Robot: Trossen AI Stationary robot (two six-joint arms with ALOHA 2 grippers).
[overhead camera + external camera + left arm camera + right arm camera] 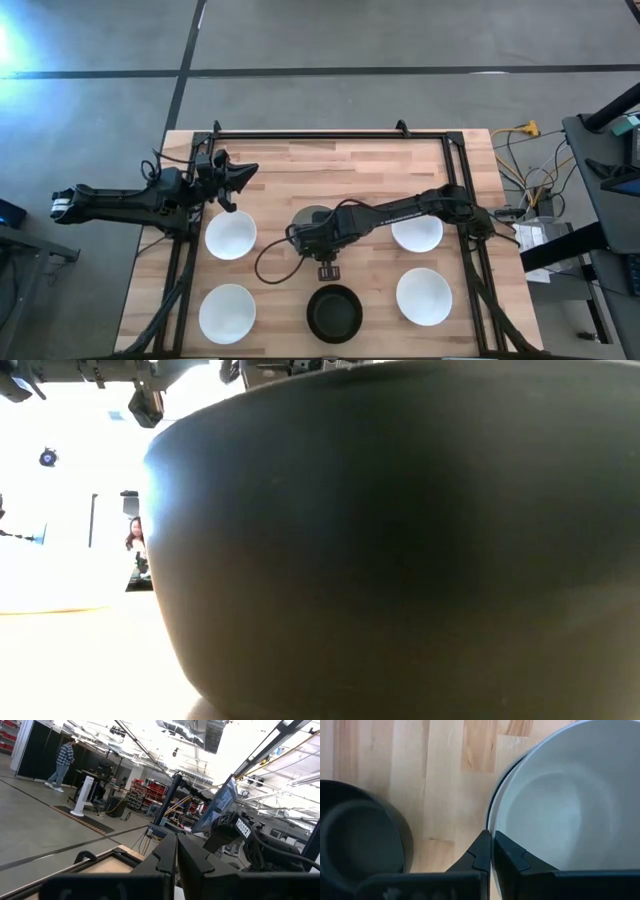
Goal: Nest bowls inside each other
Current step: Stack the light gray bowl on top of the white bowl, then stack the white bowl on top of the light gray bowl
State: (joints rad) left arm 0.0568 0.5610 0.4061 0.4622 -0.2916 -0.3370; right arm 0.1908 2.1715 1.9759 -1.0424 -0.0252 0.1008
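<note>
Four white bowls rest on the wooden table: far left (230,235), near left (227,312), far right (417,232) and near right (424,296). A black bowl (334,312) stands at the near middle and fills the low view (400,540). A light grey bowl (312,220) sits mid-table under my right arm, with a dark rim (506,775) just outside its own. My right gripper (322,250) is shut on this bowl (560,810). My left gripper (236,184) is shut and empty, raised over the table's far left. My right gripper holds the light grey bowl by its rim (490,827), on the side toward the black bowl. One finger is inside the bowl and one outside, and both point down from above. I cannot tell whether the bowl rests on the table or is lifted.
A black frame (330,136) runs along the table's far edge and both sides. Bare wood lies along the far half of the table and between the bowls. A person (61,762) walks in the room beyond the table.
</note>
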